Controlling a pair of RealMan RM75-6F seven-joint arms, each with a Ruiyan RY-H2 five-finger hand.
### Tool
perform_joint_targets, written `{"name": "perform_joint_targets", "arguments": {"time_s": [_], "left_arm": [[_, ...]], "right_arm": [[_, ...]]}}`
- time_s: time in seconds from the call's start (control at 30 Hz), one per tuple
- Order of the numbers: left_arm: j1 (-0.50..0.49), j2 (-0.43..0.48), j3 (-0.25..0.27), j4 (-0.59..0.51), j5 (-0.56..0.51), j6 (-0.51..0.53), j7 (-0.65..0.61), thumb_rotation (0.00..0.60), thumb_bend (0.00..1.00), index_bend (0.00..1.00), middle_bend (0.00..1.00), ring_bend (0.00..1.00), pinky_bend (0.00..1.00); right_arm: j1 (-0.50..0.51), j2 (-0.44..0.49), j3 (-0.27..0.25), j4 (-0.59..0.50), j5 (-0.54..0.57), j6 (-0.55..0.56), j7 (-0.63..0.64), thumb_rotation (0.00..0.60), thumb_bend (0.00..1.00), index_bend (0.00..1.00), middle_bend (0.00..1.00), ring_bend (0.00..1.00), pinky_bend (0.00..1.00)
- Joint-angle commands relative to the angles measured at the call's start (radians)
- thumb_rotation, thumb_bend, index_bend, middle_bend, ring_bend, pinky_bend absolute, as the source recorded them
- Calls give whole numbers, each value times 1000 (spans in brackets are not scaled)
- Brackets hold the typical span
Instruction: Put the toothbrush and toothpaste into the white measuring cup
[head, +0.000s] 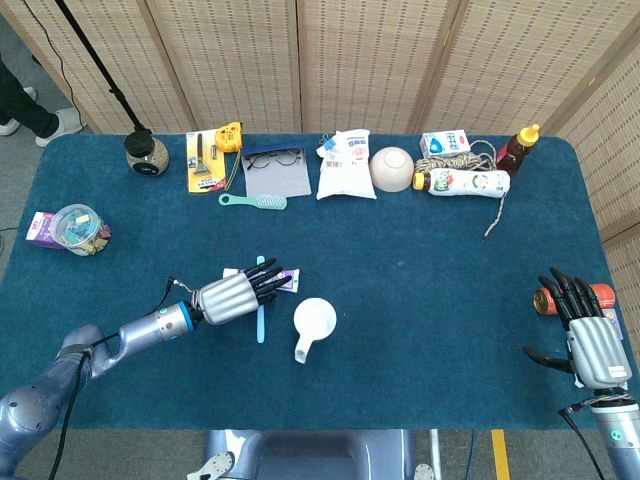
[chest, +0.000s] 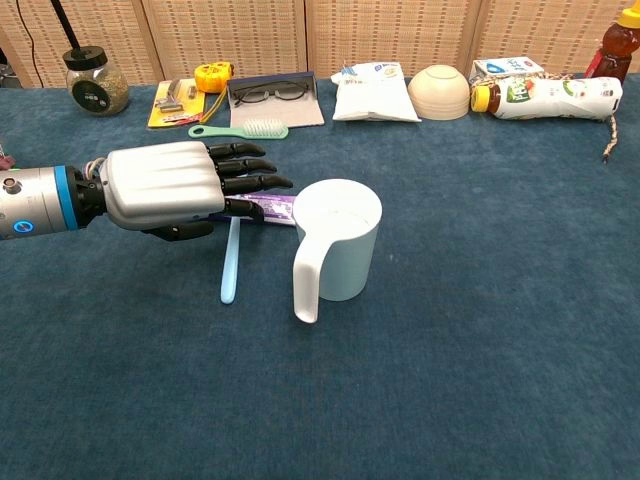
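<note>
A white measuring cup stands upright near the table's middle, handle toward me. A light blue toothbrush lies left of the cup. The purple toothpaste tube lies crosswise behind it, mostly covered. My left hand hovers flat over both, fingers stretched out toward the cup, holding nothing. My right hand hovers open at the table's right edge, far from these objects.
Along the back edge stand a jar, razor pack, tape measure, glasses, green hairbrush, white pouch, bowl, bottles and rope. An orange can lies by my right hand.
</note>
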Motion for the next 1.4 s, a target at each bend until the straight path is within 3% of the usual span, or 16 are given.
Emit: {"name": "perform_joint_targets", "arguments": {"time_s": [0.03,0.5,0.97,1.4], "left_arm": [[-1,-6,2,5,-6,3,11,600,485,275,0,0,0],[-6,-33,21,23,-24,18,31,600,512,362,0,0,0],[-11,-46,41,43,-39,9,22,600,503,325,0,0,0],[-9,-77,38,74,-60,17,36,600,503,533,0,0,0]], "right_arm": [[0,-1,0,-1,-2,-1,0,600,0,0,0,0,0],[-3,5,2,-9,-12,6,14,600,0,0,0,0,0],[-5,6,6,-10,-11,6,22,600,0,0,0,0,0],[-6,5,8,-10,-17,13,27,600,0,0,0,0,0]]}}
